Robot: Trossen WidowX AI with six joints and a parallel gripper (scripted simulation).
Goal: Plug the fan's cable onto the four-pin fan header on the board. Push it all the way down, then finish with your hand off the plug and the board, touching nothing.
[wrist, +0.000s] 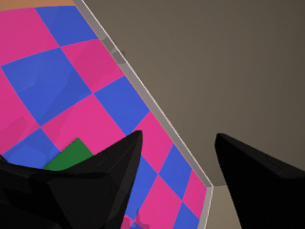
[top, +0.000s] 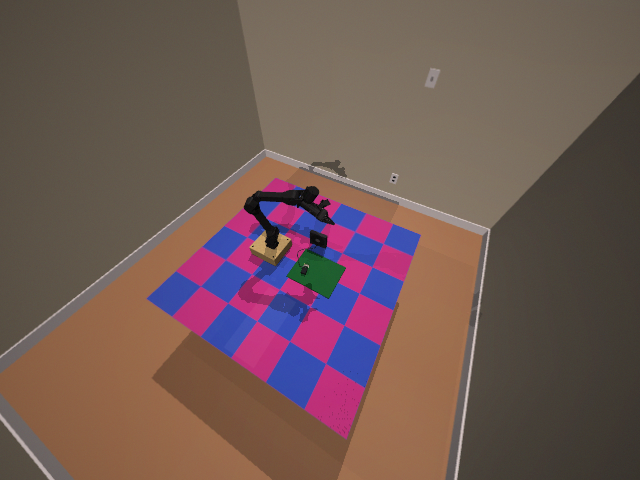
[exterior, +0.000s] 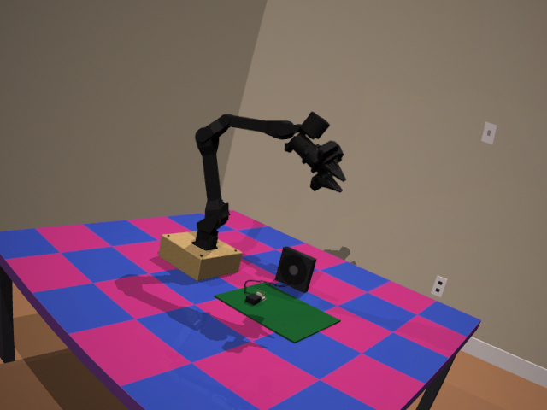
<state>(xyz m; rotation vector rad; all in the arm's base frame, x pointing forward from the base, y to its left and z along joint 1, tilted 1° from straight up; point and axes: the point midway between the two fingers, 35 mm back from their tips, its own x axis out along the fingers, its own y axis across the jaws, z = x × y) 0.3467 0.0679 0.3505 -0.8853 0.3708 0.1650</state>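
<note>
high above the table, the gripper hangs in the air with its fingers partly parted and nothing between them, well apart from everything. below it the fan stands upright at the far edge of the green board. its cable loops to the plug, which sits on the board's near-left corner.

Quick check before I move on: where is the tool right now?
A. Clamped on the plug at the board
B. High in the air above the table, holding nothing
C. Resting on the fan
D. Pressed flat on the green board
B: the exterior view shows the tool raised well above the fan and green board, nothing between its fingers.
</note>
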